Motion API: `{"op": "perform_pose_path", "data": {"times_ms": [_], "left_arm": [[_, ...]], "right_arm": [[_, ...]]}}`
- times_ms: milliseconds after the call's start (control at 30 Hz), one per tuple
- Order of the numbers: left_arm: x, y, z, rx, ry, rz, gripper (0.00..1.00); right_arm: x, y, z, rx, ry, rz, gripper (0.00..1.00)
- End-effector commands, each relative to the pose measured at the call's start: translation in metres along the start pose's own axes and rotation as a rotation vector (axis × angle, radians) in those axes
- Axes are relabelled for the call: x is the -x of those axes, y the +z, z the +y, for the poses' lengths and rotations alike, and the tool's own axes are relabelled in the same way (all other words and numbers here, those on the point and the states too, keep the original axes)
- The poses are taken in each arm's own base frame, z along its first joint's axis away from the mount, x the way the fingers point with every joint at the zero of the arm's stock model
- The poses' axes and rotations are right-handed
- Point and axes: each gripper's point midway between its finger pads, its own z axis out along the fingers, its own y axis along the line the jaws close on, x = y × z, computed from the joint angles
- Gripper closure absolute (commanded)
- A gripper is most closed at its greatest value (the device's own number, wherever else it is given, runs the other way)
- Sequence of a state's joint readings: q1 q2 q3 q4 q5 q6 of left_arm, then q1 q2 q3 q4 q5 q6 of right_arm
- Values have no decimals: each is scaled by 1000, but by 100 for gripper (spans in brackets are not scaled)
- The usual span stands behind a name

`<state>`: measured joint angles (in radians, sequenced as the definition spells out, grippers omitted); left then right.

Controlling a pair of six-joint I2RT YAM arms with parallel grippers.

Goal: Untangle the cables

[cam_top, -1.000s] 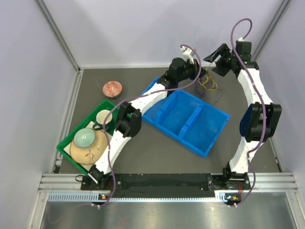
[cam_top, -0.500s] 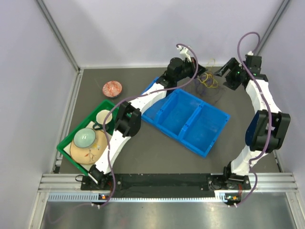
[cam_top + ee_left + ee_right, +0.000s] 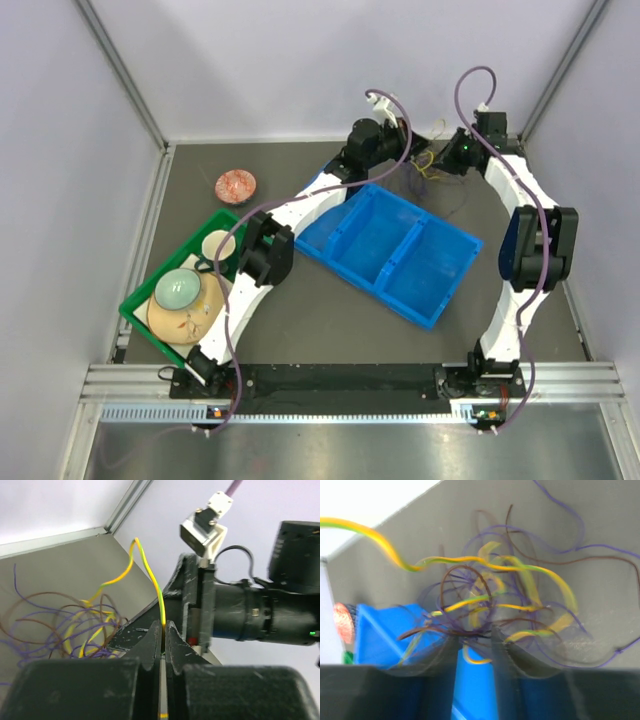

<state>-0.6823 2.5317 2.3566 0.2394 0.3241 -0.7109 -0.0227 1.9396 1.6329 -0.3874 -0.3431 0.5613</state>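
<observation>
The cables [image 3: 434, 168] are a loose tangle of thin yellow-green, purple and brown wires at the back of the table, behind the blue bin. My left gripper [image 3: 412, 143] is shut on one yellow-green wire [image 3: 150, 575], which rises from the closed tips [image 3: 163, 626] and loops back down into the tangle [image 3: 70, 625]. My right gripper [image 3: 447, 158] comes in from the right, close to the left one. In the blurred right wrist view its jaws [image 3: 474, 637] stand apart, with brown and purple strands of the tangle [image 3: 490, 595] crossing the gap at the tips.
A blue three-compartment bin [image 3: 459, 284] lies just in front of the tangle and also shows in the right wrist view [image 3: 375, 630]. A green tray [image 3: 170, 258] with bowls sits at the front left. A red dish [image 3: 236, 184] lies at the back left. Enclosure walls stand close behind.
My right gripper has swung left and down onto the tangle, close to the left gripper, and its jaws narrowed. The left gripper has kept its hold and barely shifted.
</observation>
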Motion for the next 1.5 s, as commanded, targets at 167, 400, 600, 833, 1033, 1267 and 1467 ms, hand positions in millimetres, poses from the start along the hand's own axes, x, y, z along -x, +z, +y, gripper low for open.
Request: {"op": "perform_pose_path", "data": {"times_ms": [167, 400, 600, 833, 1033, 1267, 1467], "left_arm": [[107, -35, -68, -115, 55, -180, 100], [189, -64, -91, -70, 179, -355, 100], [257, -108, -114, -122, 169, -475, 100], [316, -159, -150, -154, 233, -601, 100], [348, -188, -157, -134, 272, -663, 100], [351, -188, -140, -118, 245, -660, 100], [347, -183, -130, -118, 215, -653, 100]], "right_arm": [[47, -16, -21, -66, 78, -217, 100], [53, -28, -84, -136, 202, -238, 100], [43, -19, -131, -251, 259, -235, 100], [31, -6, -160, -333, 324, -200, 100], [26, -5, -180, -400, 338, -205, 100], [23, -10, -209, -489, 371, -220, 100], [26, -23, -220, -541, 365, -249, 100]]}}
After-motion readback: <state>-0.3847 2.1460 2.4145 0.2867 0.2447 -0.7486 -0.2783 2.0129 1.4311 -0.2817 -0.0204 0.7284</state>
